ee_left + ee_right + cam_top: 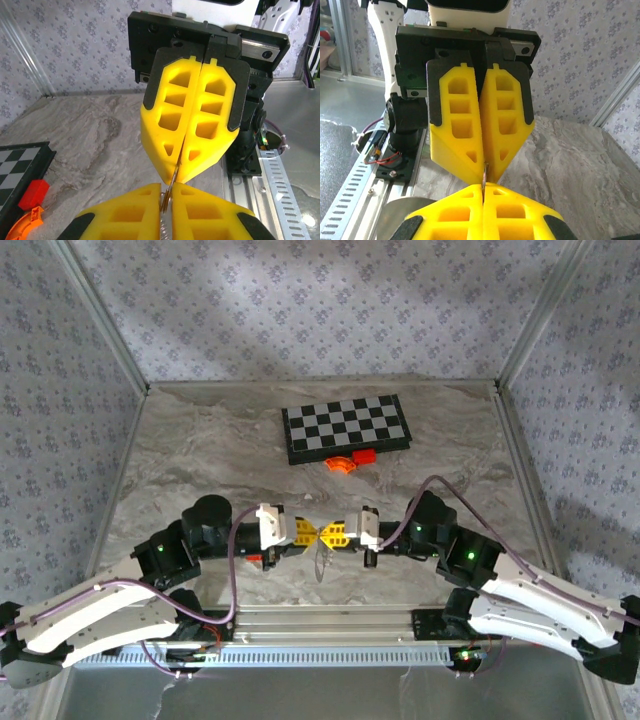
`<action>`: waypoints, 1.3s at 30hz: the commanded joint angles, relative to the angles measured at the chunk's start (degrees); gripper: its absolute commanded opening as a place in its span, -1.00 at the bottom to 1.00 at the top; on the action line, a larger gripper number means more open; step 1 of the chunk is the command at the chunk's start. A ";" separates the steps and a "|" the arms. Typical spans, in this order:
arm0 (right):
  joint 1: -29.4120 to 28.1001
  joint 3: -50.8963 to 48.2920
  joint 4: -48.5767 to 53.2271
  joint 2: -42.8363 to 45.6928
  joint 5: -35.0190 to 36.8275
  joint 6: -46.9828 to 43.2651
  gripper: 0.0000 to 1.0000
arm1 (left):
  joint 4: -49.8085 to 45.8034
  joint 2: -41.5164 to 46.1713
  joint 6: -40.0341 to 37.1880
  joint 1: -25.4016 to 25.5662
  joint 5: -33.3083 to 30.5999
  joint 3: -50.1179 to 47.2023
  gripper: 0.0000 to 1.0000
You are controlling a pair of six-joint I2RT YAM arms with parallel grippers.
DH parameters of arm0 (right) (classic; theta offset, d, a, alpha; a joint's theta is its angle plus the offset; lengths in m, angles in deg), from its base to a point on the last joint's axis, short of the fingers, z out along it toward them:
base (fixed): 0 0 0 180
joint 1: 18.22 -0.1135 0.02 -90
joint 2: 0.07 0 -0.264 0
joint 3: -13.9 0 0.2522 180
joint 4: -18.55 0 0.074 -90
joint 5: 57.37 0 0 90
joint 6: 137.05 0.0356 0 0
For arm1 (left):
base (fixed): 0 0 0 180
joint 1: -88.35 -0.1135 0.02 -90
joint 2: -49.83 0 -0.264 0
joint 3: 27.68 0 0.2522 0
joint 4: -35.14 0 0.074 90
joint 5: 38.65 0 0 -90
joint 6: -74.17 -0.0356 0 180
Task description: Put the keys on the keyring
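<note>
My left gripper (314, 533) and right gripper (323, 534) meet tip to tip above the table's near middle. The left is still closing and the right is shut on the keyring (322, 560), a thin pale ring that hangs faintly below the tips. In the left wrist view the keyring (170, 192) shows edge-on as a metal sliver running from my left gripper (169, 200) into the right gripper (176, 176), with a beaded chain (168, 230) between my left fingers. The right wrist view has the same keyring (484, 175) between right gripper (483, 188) and left gripper (485, 169). A tiny red spot (252, 558) by the left wrist may be the key.
A small chessboard (345, 428) lies at the back, with an orange curved piece (342, 464) and a red block (364, 455) at its front edge. A metal rail (330, 622) runs along the near edge. Patterned walls close in the table on three sides.
</note>
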 commanded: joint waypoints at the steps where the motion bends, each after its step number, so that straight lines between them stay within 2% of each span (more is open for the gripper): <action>1: -1.06 2.37 1.92 -0.26 0.27 -2.30 -1.00 | -0.48 0.64 -0.64 0.29 -0.36 1.67 -0.77; 4: -1.48 2.74 1.93 -0.56 0.08 -2.30 -1.00 | -0.09 0.69 -0.67 0.27 -0.35 1.29 -0.82; 8: -1.76 2.62 1.47 -0.69 0.15 -2.12 -1.00 | 0.36 0.85 -0.62 0.27 -0.02 1.19 -1.00; 11: -1.81 2.82 1.60 -0.68 0.71 -1.77 -1.00 | 0.54 1.16 -0.47 0.34 -0.55 0.97 -1.00; 12: -1.84 2.84 1.65 -0.62 1.13 -1.54 -0.89 | 0.69 1.43 -0.41 0.27 -0.92 0.86 -1.00; 14: -1.73 2.53 1.57 -0.37 1.95 -0.42 -0.52 | 1.12 1.93 0.14 0.29 -2.17 0.43 -1.00; 17: -0.65 1.47 0.98 0.47 2.53 2.30 -0.14 | 1.33 2.79 0.56 0.30 -3.36 -0.45 -1.00; 20: 0.95 0.77 0.72 1.24 1.63 4.78 0.03 | 1.59 3.77 1.03 0.27 -4.98 -1.41 -1.00; 26: 6.74 -0.84 0.13 1.51 0.59 12.59 0.22 | 3.06 6.52 2.67 0.28 -10.29 -3.97 -1.00; 27: 7.95 -1.24 -0.20 1.33 0.72 14.33 0.34 | 4.26 7.06 3.46 0.27 -11.35 -4.96 -1.00; 28: 9.46 -1.60 -0.36 0.79 0.86 16.40 0.59 | 6.51 7.58 4.66 0.22 -12.36 -6.37 -1.00; 29: 10.95 -1.69 -0.26 0.02 0.93 18.23 0.76 | 8.70 8.05 5.89 0.27 -12.90 -7.85 -1.00; 31: 12.88 -1.70 0.15 -1.81 1.78 20.66 0.84 | 10.38 8.53 7.71 0.32 -15.01 -9.48 -1.00; 36: 14.50 -2.52 -0.16 -7.32 3.94 24.09 0.88 | 8.50 9.18 11.56 0.27 -27.25 -10.78 -1.00; 39: 14.16 -2.58 0.00 -10.67 3.42 23.68 0.87 | 7.38 9.50 11.97 0.27 -30.06 -11.20 -1.00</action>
